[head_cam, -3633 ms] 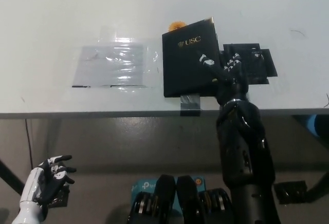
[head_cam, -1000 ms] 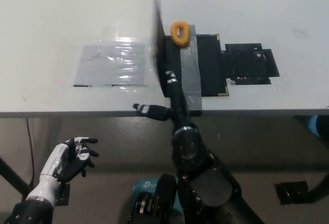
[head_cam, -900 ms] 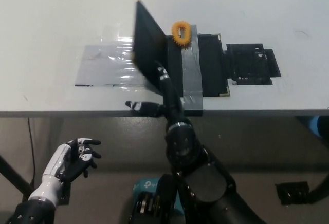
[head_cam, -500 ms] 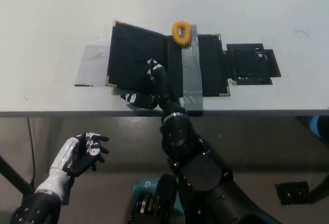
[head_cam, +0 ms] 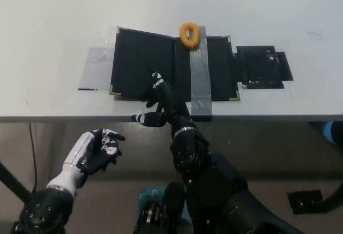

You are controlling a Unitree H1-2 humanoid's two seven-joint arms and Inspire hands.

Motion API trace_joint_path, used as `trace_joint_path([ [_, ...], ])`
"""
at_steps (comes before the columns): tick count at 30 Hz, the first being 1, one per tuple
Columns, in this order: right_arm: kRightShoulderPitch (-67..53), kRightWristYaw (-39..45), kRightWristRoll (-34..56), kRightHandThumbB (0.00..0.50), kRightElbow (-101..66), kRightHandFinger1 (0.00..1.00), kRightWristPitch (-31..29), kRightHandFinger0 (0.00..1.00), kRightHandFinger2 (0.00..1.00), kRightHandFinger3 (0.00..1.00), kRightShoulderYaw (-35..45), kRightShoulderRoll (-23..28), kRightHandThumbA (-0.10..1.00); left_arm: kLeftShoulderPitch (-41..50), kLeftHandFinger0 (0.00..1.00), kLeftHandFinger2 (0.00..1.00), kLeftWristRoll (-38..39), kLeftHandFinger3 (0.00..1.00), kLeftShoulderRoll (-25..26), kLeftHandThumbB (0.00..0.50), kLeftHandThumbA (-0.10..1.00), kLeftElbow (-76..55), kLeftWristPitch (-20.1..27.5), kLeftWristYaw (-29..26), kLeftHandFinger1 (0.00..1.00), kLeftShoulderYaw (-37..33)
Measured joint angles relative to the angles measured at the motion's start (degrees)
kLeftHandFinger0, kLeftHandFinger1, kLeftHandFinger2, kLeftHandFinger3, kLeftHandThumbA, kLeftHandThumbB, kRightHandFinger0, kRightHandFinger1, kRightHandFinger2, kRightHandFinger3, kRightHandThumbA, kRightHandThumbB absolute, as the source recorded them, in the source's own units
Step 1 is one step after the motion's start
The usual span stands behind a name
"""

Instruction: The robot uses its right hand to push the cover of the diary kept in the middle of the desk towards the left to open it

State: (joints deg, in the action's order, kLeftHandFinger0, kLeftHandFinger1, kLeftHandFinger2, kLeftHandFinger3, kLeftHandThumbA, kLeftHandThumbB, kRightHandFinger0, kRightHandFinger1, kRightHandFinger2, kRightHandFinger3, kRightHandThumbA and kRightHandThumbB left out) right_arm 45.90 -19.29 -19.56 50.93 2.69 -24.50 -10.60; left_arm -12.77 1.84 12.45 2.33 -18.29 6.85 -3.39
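Diary (head_cam: 171,67) lies open and flat at mid tabletop (head_cam: 53,19) near front edge, cover (head_cam: 142,62) folded out to robot's left over a clear plastic sheet (head_cam: 95,72), grey tape strip (head_cam: 198,78) down the inside right page, orange ring (head_cam: 188,34) at top of spine. Right hand (head_cam: 161,102), black, sits at cover's lower right w/ fingers spread, holding nothing, one fingertip on the cover. Left hand (head_cam: 102,149), white, rests below tabletop edge at lower left, fingers curled nearly shut, empty; black flat piece (head_cam: 262,66) lies just right of diary.
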Motion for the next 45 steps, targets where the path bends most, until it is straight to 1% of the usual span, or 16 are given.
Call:
trace_joint_path([
  [1,0.0,-0.1,-0.3,0.224,0.1,0.63,-0.1,0.48,0.74,1.0,0.0,0.0,1.0,0.2,0.11,0.29,-0.1,0.45,0.0,0.382,0.09,0.0,0.0,0.0,0.22,0.0],
  [4,0.0,-0.1,-0.9,0.214,0.1,0.67,0.0,0.53,0.77,1.0,0.2,0.0,1.0,0.7,0.1,0.29,-0.2,0.45,0.0,0.388,0.09,-0.1,0.0,0.0,0.21,0.0],
  [5,0.0,-0.1,-1.1,0.202,0.1,0.47,0.0,0.32,0.6,1.0,0.3,-0.1,1.0,1.0,0.11,0.31,-0.2,0.46,0.0,0.409,0.14,-0.1,0.0,0.0,0.23,0.1],
  [7,0.1,-0.2,-1.4,0.207,0.1,0.33,0.0,0.2,0.47,1.0,0.8,-0.1,1.0,1.4,0.13,0.33,-0.2,0.46,0.0,0.407,0.13,-0.1,0.0,0.0,0.24,0.1],
  [10,0.1,0.0,-1.6,0.203,0.0,0.31,0.1,0.17,0.45,1.0,1.6,0.0,1.0,2.1,0.15,0.34,-0.2,0.47,0.0,0.39,0.09,-0.1,0.0,0.0,0.26,0.2],
  [13,-0.2,0.7,-1.6,0.205,-1.6,0.18,1.2,0.04,0.33,0.96,1.9,0.5,1.0,3.0,0.18,0.37,-0.1,0.5,-0.2,0.378,0.07,-0.1,0.0,-0.1,0.29,0.8],
  [14,-0.6,1.6,-1.6,0.189,-3.3,0.03,1.9,0.0,0.16,0.57,1.9,0.9,1.0,3.4,0.2,0.4,-0.1,0.54,-0.3,0.374,0.06,-0.2,0.0,-0.1,0.3,0.9],
  [15,-1.3,2.5,-1.4,0.177,-6.1,0.69,2.6,0.6,0.75,0.85,2.4,1.6,1.0,3.9,0.21,0.41,-0.1,0.56,-0.5,0.357,0.05,-0.2,0.0,-0.2,0.31,1.2],
  [16,-2.0,3.4,-1.3,0.173,-8.2,0.73,3.2,0.66,0.77,0.86,2.7,2.2,1.0,4.4,0.21,0.41,0.0,0.57,-0.7,0.356,0.05,-0.2,-0.1,-0.2,0.31,1.5],
  [17,-2.5,4.3,-1.2,0.208,-10.8,0.99,4.2,0.99,1.0,1.0,3.1,3.0,1.0,4.8,0.23,0.42,0.0,0.59,-0.9,0.353,0.1,-0.2,-0.1,-0.3,0.31,1.7],
  [20,-3.7,6.7,0.0,0.272,-17.3,1.0,7.0,1.0,1.0,1.0,5.1,4.4,1.0,5.8,0.25,0.41,0.0,0.56,-1.0,0.364,0.12,-0.2,-0.1,-0.3,0.32,1.9],
  [23,-4.7,9.0,2.4,0.215,-23.8,1.0,10.5,1.0,1.0,1.0,8.3,4.8,1.0,6.4,0.23,0.39,0.0,0.52,-1.1,0.371,0.1,-0.2,-0.1,-0.3,0.32,2.2],
  [30,-5.3,10.8,10.4,0.245,-35.4,1.0,14.0,0.96,1.0,1.0,12.3,7.3,1.0,7.4,0.24,0.41,0.1,0.58,-1.4,0.342,0.09,-0.1,-0.1,-0.3,0.33,3.1],
  [34,-5.5,10.7,15.2,0.216,-38.9,1.0,15.0,0.92,1.0,1.0,12.6,10.3,1.0,8.1,0.27,0.43,0.2,0.62,-1.5,0.331,0.11,0.0,-0.1,-0.3,0.35,3.5],
  [39,-7.9,10.3,20.8,0.172,-44.8,1.0,16.4,0.92,1.0,1.0,13.7,13.9,1.0,8.7,0.26,0.43,0.2,0.61,-1.7,0.321,0.14,0.0,-0.1,-0.3,0.34,3.8],
  [45,-17.0,10.4,26.4,0.191,-58.3,1.0,18.5,0.94,1.0,1.0,20.0,16.5,1.0,9.9,0.25,0.43,0.7,0.58,-1.8,0.321,0.15,0.0,0.0,-0.3,0.34,5.1],
])
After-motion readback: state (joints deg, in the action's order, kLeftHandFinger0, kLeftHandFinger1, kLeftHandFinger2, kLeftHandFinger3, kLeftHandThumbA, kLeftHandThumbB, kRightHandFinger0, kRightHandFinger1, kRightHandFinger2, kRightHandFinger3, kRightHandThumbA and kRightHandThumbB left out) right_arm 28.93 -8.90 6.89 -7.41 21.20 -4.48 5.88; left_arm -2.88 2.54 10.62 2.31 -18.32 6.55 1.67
